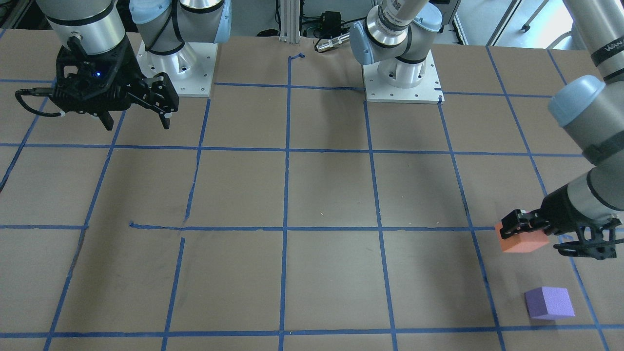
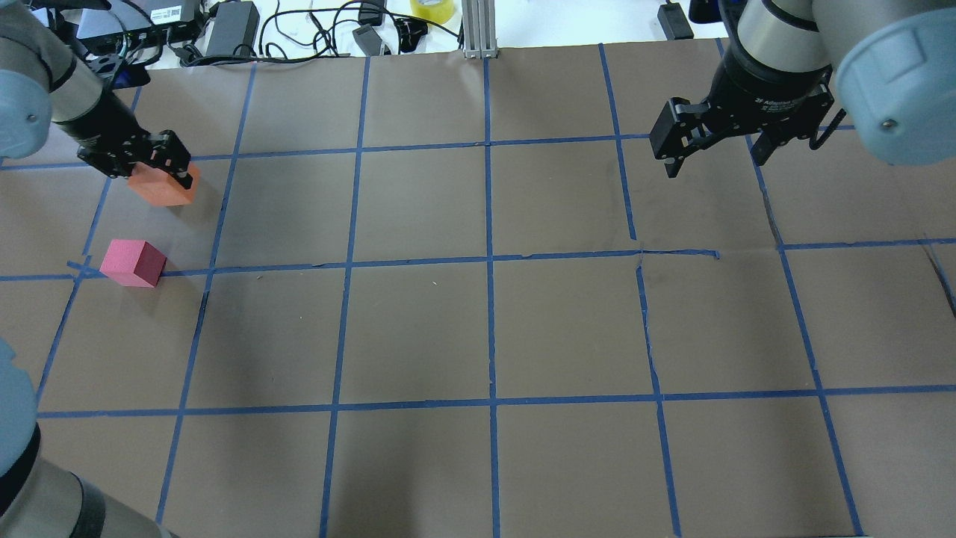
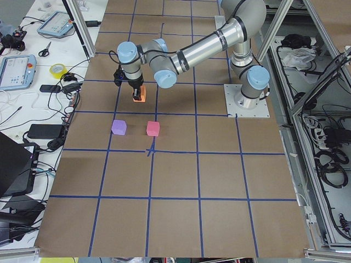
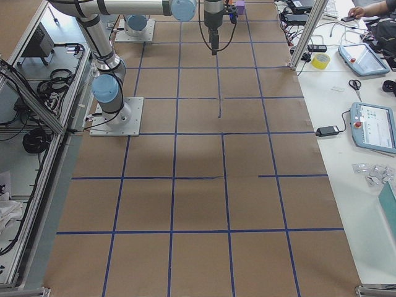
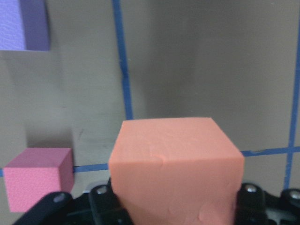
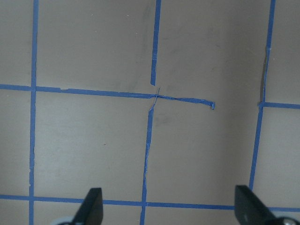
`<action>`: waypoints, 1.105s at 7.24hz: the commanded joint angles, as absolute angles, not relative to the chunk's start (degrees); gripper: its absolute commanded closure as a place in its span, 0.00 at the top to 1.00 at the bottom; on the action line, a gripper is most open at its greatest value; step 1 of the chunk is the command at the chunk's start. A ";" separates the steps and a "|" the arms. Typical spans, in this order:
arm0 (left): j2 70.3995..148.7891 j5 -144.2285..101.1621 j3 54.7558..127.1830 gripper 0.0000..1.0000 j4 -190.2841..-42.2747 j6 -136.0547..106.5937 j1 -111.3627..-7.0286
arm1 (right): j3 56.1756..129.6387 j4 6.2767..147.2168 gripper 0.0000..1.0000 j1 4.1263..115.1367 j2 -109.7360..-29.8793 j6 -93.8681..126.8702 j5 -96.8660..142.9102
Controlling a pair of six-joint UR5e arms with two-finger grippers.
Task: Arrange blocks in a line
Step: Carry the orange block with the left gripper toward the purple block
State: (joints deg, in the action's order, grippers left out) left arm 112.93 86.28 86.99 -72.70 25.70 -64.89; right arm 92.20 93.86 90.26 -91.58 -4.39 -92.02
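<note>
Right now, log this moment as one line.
left tool: shut on orange block | right tool: open, empty | pink block: on table | purple block: on table

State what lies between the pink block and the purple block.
Nothing: in the exterior left view, only bare table separates the pink block and purple block.

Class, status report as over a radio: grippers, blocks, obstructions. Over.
Status: left gripper shut on orange foam cube. Then right gripper open, empty, far off. Loose on table: pink foam cube, purple foam cube. No obstruction seen.
</note>
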 commanded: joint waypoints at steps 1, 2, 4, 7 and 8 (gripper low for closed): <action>117.22 89.27 85.96 0.00 -63.96 31.88 -61.88 | 92.20 93.87 1.00 90.26 -91.58 -4.31 -92.02; 120.73 89.21 85.35 0.00 -60.85 36.17 -61.87 | 92.20 93.87 1.00 90.26 -91.58 -4.31 -92.02; 123.83 89.21 82.71 0.00 -59.59 37.70 -61.35 | 92.20 93.87 1.00 90.26 -91.58 -4.31 -92.02; 125.50 89.04 83.93 0.00 -59.59 36.31 -61.35 | 92.29 93.87 1.00 90.26 -91.58 -4.31 -92.11; 125.59 88.95 84.81 0.00 -59.50 33.95 -61.35 | 92.29 93.87 1.00 90.26 -91.58 -4.31 -92.11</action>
State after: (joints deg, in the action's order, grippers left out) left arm 125.24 89.12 83.96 -59.56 36.03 -61.36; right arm 92.27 93.87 90.26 -91.58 -4.31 -92.11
